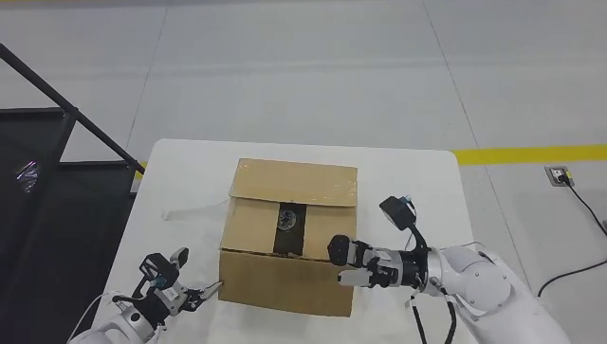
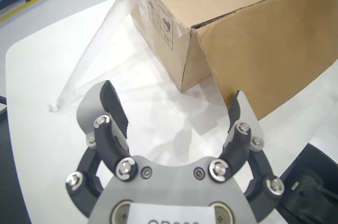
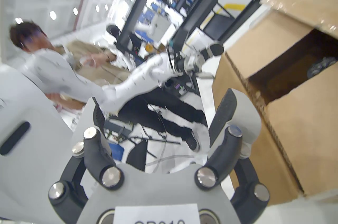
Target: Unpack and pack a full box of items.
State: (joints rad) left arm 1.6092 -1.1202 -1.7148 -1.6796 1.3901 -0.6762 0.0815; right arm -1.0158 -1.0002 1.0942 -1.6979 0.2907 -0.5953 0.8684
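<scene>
Presently the left gripper hovers low over the counter off the near-left corner of the box, close to it but apart. Its fingers are spread wide with nothing between them. The right gripper sits at the box's near-right corner, turned on its side. Its fingers are also parted and grip nothing. One of them is right beside the cardboard wall; I cannot tell whether it touches.

Box: brown cardboard, upright, mid-counter. The top flaps are partly shut, with a dark slot open between them. Down in the slot lies a dark round item, kind unclear.

A strip of clear tape slants from the box's far-left top corner down to the counter, its free end on the white surface.

Markings: black handling pictograms in frames on the box's left side wall. The small print under them is not legible.
</scene>
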